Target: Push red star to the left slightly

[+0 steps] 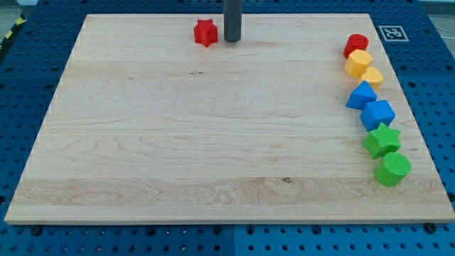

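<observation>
Nearest the view's bottom, the desk [178, 163] is a pale wooden board with fine grain running across it and a small dark knot low down right of centre, lying on a blue perforated base [21, 114].

Along the board's right edge a line of blocks runs from near to far. Closest is a green cylinder [392, 169], rounded and smooth, touching a green star [382, 139] just above it. Next come a blue block [377, 114] with angled faces and a blue triangular block [362, 95], set close together. Beyond them sit a small yellow block [372, 77] and a larger yellow rounded block [358, 62], touching, and last a red cylinder [356, 45]. All look like matte moulded plastic. A black-and-white marker tag [393, 33] lies off the board's far right corner.

At the far edge, left of centre, is the red star [205, 33], a small knobbly block well apart from the line on the right. Just beside it, on its right, stands my tip [232, 40], the lower end of a dark, smooth, upright rod that comes straight down from the view's top; it does not touch the star. The arm carries no fingers, so there is nothing to be spread or pinched, only the plain rod.
</observation>
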`<state>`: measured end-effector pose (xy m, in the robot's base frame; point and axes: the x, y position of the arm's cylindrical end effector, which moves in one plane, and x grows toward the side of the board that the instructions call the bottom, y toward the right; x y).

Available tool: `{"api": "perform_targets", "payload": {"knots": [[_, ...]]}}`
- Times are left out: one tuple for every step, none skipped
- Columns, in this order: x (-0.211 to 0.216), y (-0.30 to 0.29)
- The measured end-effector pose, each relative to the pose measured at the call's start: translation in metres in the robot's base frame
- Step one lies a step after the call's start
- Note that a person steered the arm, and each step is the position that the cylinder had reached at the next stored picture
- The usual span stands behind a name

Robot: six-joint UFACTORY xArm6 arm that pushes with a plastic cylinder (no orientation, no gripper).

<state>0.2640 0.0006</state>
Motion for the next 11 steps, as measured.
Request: {"api": "perform_targets", "payload": {"knots": [[0.000, -0.050], [0.000, -0.068], [0.003, -0.094], [0.003, -0.103], [-0.005, -0.085], [-0.016, -0.084], [-0.016, -0.101], [-0.016, -0.129], [-0.016, -0.134], [-0.026, -0.134], [-0.041, -0.133]]}}
